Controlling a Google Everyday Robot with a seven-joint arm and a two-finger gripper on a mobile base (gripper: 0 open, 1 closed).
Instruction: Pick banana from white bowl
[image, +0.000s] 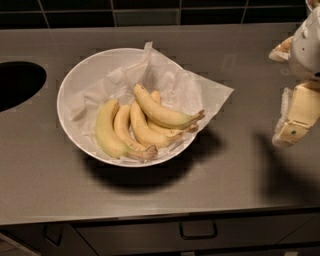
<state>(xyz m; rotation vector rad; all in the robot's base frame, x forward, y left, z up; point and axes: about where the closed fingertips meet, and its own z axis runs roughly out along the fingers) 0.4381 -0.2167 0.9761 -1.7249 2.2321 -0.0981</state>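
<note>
The white bowl (75, 80) stands left of the counter's middle, lined with crumpled white paper (200, 92) that spills over its right rim. Several bananas lie in it. The banana (162, 114), long, slender and pale yellow, lies on top of the bunch, its dark tip toward the back and its brown stem toward the right. A fatter greenish-yellow banana (106, 132) lies at the left of the bunch. My gripper (279, 97) hangs at the right edge of the view, above the counter and well right of the bowl. It is open and empty.
A dark round sink opening (15, 82) is cut into the grey counter (150, 200) at the far left. A dark tiled wall (150, 12) runs along the back. Drawers with a handle (198, 231) sit below the counter's front edge.
</note>
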